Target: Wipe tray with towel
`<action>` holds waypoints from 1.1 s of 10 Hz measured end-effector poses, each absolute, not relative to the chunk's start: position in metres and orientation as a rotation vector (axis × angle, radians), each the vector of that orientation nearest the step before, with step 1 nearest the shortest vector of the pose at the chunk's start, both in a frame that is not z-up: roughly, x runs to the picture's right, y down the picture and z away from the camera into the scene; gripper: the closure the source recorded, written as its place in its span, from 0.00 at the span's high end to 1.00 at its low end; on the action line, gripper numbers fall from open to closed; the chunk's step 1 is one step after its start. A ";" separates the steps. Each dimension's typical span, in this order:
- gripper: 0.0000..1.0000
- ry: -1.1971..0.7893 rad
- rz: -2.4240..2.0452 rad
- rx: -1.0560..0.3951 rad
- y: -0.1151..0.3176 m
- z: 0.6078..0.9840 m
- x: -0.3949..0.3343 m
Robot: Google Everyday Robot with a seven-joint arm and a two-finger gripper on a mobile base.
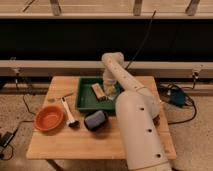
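The green tray (pixel 84 98) lies at the back middle of the wooden table. A tan rectangular block (pixel 98 91) lies inside it. My arm reaches up from the lower right, bends at the tray's far rim and comes down into the tray. The gripper (pixel 108 86) is over the tray's right half, just right of the block. A pale blue-grey patch at the gripper looks like the towel (pixel 107 79). Whether it is held or only lying under the gripper I cannot tell. The arm hides the tray's right edge.
An orange bowl (pixel 49 118) sits at the table's left front. A white-handled brush (pixel 68 111) lies beside it. A dark blue object with a black rim (pixel 95 120) sits in front of the tray. The wooden table (pixel 75 145) has a pale railing behind it.
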State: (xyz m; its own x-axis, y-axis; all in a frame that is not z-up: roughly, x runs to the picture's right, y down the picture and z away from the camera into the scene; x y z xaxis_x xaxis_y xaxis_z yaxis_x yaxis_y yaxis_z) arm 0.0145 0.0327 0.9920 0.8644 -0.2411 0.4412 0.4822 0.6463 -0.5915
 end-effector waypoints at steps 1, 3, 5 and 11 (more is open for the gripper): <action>0.00 -0.350 -0.428 -0.764 0.034 0.990 0.009; 0.00 -0.411 -0.472 -0.761 0.043 0.980 -0.020; 0.00 -0.452 -0.496 -0.764 0.051 0.971 -0.033; 0.00 -0.530 -0.555 -0.815 0.109 0.915 -0.051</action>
